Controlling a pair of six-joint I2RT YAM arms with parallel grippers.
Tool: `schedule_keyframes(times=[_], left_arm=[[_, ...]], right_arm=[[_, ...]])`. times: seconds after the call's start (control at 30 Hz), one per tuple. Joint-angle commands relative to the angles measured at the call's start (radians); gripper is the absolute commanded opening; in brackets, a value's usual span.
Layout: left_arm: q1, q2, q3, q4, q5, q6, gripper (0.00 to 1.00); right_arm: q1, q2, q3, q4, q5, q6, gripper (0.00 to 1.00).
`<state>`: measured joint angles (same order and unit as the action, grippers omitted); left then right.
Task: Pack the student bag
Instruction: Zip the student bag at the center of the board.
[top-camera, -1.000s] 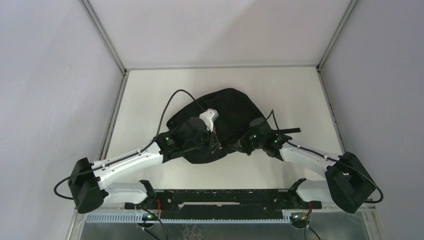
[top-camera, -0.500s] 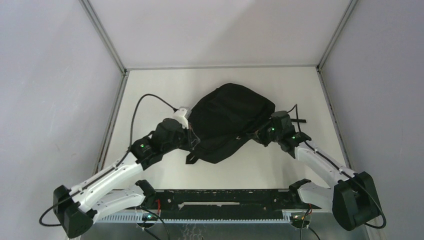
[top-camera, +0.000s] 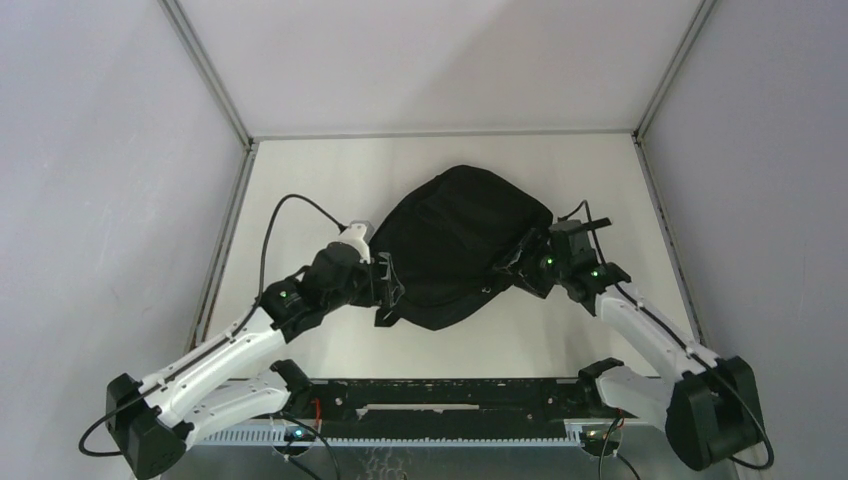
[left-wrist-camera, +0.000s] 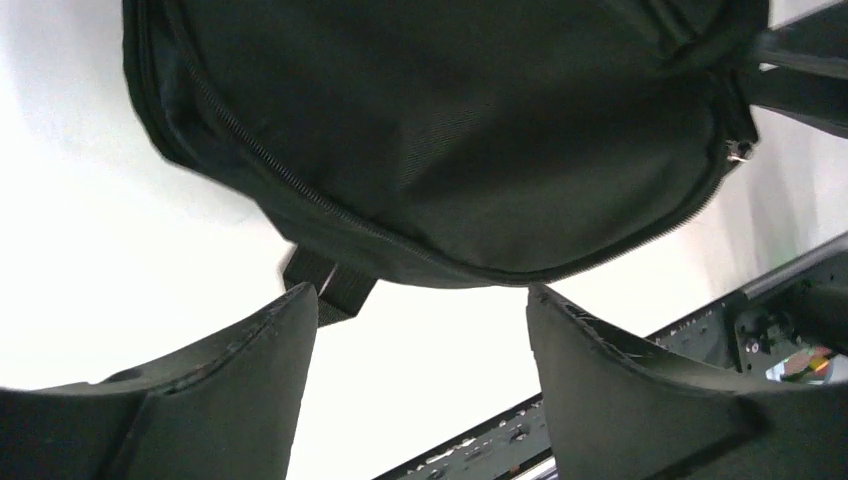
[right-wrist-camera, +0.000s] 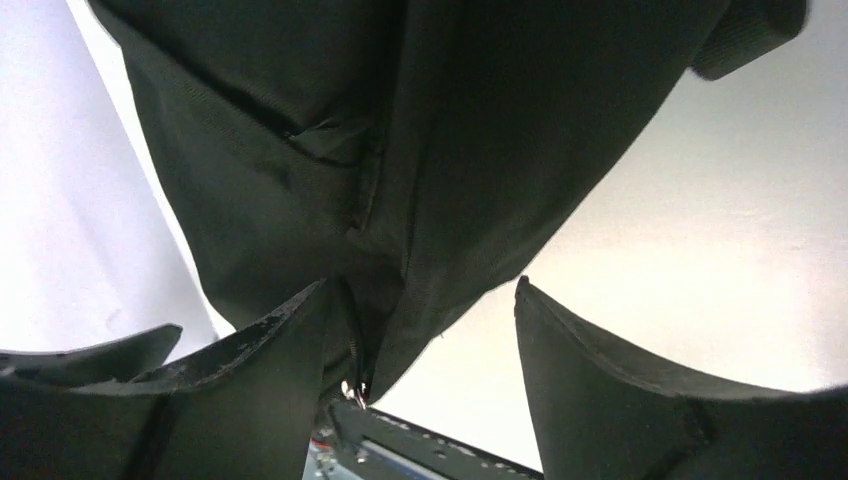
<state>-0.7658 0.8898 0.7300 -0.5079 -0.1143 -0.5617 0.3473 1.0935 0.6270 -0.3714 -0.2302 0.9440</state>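
Observation:
The student bag is a rounded black backpack lying flat in the middle of the white table. My left gripper is at its near left edge, my right gripper at its near right edge. In the left wrist view the bag fills the top, with its zipped rim just beyond my open left gripper, which holds nothing. A strap tab pokes out by the left fingertip. In the right wrist view my right gripper stands open, and the bag's fabric hangs loose beside its left finger.
The white table is enclosed by grey walls with metal corner posts. A black rail carrying the arm bases runs along the near edge. A thin black strap trails from the bag's right side. A zip pull shows in the left wrist view.
The bag was shifted back and to the right and now lies rounder. Both grippers, shut at its edges before, have opened and let go. The left arm swung to the left.

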Motion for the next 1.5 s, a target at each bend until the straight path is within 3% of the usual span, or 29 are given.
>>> schedule_keyframes(times=[0.0,0.27,0.4,0.53,0.63,0.8,1.03,1.23,1.47], left_arm=[[0.04,-0.008,-0.061,-0.004,-0.017,-0.094,0.83],[0.112,0.043,-0.134,0.197,0.233,-0.187,0.84],[0.116,0.105,-0.158,0.27,0.268,-0.247,0.84],[0.127,0.114,-0.201,0.384,0.28,-0.292,0.77],[0.137,0.135,-0.183,0.395,0.268,-0.289,0.68],[0.147,0.098,-0.124,0.351,0.176,-0.271,0.37],[0.156,0.099,-0.03,0.323,0.117,-0.184,0.01],[0.181,0.172,0.064,0.337,0.165,-0.16,0.0],[0.251,0.293,0.152,0.347,0.237,-0.162,0.0]], right_arm=[[-0.004,-0.132,0.057,-0.09,0.101,-0.179,0.76],[0.029,-0.276,0.081,-0.095,0.146,-0.347,0.72],[0.146,-0.327,0.088,-0.059,0.303,-0.41,0.72],[0.226,-0.331,0.102,-0.046,0.395,-0.436,0.73],[0.252,-0.31,0.112,-0.038,0.38,-0.446,0.72],[0.335,-0.306,0.112,-0.011,0.281,-0.554,0.72],[0.547,-0.323,0.077,0.109,0.294,-0.685,0.69],[0.672,-0.275,0.041,0.245,0.245,-0.737,0.69],[0.744,-0.088,0.093,0.31,0.242,-0.747,0.69]])
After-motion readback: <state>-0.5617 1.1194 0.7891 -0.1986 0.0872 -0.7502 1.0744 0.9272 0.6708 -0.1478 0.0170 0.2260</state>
